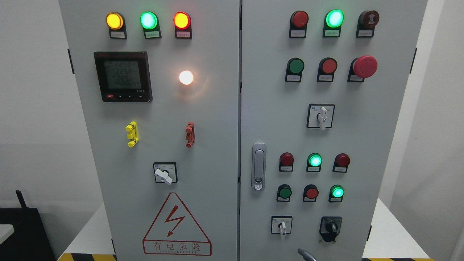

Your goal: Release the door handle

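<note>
The grey electrical cabinet has two doors, both closed. The silver door handle [258,166] lies flush and upright on the left edge of the right door [362,145], next to the centre seam. Nothing touches the handle. Only a small grey tip of my right hand [306,255] shows at the bottom edge, well below and to the right of the handle. Whether it is open or shut is hidden. My left hand is out of view.
The left door [210,145] carries a meter [122,76], lit lamps, a yellow clip [131,134], a red clip [189,134] and a warning triangle [176,226]. The right door has push buttons, a red emergency stop [364,66] and rotary switches. The cabinet stands on the floor.
</note>
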Motion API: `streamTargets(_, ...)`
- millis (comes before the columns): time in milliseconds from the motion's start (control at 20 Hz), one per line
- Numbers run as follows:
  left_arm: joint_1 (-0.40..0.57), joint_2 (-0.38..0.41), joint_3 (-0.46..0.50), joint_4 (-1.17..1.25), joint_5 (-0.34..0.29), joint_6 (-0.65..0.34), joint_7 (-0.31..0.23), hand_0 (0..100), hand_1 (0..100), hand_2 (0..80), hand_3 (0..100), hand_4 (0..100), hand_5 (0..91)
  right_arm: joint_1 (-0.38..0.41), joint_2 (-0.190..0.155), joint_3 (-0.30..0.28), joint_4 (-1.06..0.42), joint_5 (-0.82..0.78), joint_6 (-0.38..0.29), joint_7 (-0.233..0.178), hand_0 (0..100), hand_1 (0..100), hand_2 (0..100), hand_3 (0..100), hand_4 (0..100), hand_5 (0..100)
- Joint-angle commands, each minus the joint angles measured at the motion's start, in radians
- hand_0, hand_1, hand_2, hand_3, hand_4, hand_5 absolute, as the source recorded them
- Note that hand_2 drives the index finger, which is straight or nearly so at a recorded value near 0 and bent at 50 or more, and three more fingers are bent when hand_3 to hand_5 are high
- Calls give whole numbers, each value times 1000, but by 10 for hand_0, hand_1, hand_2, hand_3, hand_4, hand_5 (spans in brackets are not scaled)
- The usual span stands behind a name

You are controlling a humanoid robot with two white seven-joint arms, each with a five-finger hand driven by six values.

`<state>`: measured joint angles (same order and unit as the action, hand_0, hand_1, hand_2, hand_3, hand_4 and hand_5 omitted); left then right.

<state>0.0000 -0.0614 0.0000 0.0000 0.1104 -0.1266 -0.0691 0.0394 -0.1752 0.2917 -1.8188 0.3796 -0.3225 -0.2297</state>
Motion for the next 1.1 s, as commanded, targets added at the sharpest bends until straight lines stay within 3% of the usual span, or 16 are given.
streamTargets(0, -31, 0, -11, -9, 0, 1, 0, 120, 389, 0, 0, 0, 0, -74, 193, -37, -2, 528, 148, -118, 341, 441, 0, 945, 889, 935)
streamTargets(100, -31, 0, -11, -8, 0, 1, 0, 120, 389, 0, 0, 0, 0, -140, 207, -23, 16, 648, 258, -190, 333, 472, 0, 1000, 999, 982)
streamTargets(200, -31, 0, -11, -8, 0, 1, 0, 120, 389, 0, 0, 0, 0, -176, 209, 10, 27, 720, 281, -224, 326, 484, 0, 1000, 1000, 1000)
streamTargets(651, -31, 0, -11, -8, 0, 1, 0, 120, 389, 0, 0, 0, 0, -216, 212, 99, 59, 834, 284, -226, 303, 459, 0, 1000, 1000, 1000)
streamTargets(851, -31, 0, -11, -9, 0, 1, 0, 120, 389, 0, 0, 0, 0, -276, 227, 135, 110, 889, 371, -218, 303, 454, 0, 1000, 1000, 1000)
streamTargets(1052, -31, 0, -11, -8, 0, 1, 0, 120, 389, 0, 0, 0, 0, -288, 229, 135, 147, 949, 376, -212, 303, 451, 0, 1000, 1000, 1000)
